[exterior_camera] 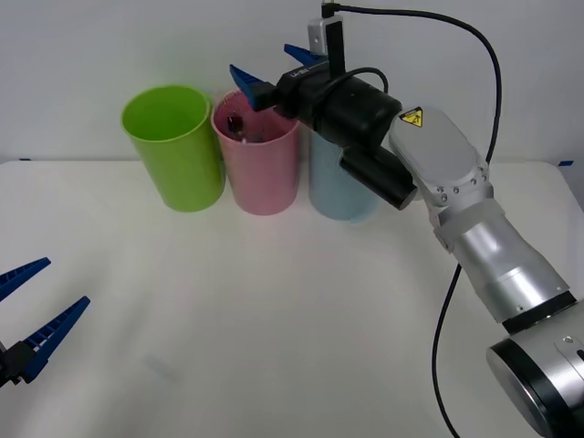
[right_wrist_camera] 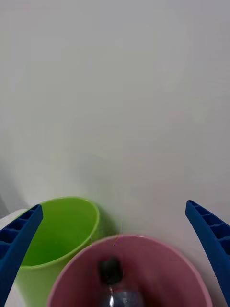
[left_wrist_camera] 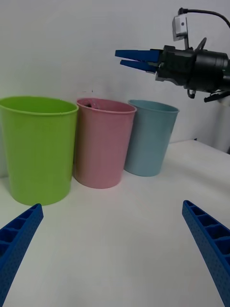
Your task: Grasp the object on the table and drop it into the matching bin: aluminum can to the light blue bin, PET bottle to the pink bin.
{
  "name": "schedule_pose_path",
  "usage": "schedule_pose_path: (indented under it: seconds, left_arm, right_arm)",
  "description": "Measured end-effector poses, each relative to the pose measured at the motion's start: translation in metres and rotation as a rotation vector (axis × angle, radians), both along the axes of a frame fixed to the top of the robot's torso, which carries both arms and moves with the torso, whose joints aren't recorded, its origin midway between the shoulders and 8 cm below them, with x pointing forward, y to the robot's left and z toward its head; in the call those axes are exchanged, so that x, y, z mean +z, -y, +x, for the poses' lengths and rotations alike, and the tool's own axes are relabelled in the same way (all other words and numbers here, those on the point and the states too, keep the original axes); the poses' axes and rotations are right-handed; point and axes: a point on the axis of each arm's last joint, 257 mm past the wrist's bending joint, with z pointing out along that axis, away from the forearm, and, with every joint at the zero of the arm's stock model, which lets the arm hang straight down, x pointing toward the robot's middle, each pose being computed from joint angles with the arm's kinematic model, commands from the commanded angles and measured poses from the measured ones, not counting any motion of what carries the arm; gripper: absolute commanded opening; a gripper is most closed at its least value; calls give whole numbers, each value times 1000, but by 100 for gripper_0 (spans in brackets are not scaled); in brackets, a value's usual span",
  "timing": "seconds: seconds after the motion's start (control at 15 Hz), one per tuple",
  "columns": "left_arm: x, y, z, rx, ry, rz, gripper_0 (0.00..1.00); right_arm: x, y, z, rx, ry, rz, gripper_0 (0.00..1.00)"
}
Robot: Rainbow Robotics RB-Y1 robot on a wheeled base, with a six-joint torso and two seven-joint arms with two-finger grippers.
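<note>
The PET bottle (right_wrist_camera: 115,283), clear with a black cap, lies inside the pink bin (exterior_camera: 260,173), and its cap (exterior_camera: 235,121) peeks out near the bin's rim. My right gripper (exterior_camera: 272,71) hovers open just above the pink bin (right_wrist_camera: 76,278), nothing between its blue fingers (right_wrist_camera: 19,240). From the left wrist it appears as the right gripper (left_wrist_camera: 136,60) high over the pink bin (left_wrist_camera: 103,144) and light blue bin (left_wrist_camera: 148,139). The light blue bin (exterior_camera: 342,196) stands right of the pink one, partly behind the arm. My left gripper (exterior_camera: 32,310) hovers open over the table's (exterior_camera: 292,347) near left.
A lime green bin (exterior_camera: 175,146) stands left of the pink one, the three in a row at the table's back against a white wall. The right arm's black wrist and cable reach over the light blue bin.
</note>
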Motion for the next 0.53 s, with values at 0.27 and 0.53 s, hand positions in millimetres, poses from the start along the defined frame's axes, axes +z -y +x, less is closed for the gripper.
schedule_pose_path:
  seconds: [0.27, 0.53]
  left_arm:
    - [0, 0, 0, 0, 0, 0, 100]
    - [0, 0, 0, 0, 0, 0, 100]
  right_arm:
    - [-3, 21, -30, 26, 41, -9, 100]
    - [-21, 47, -64, 46, 52, -32, 100]
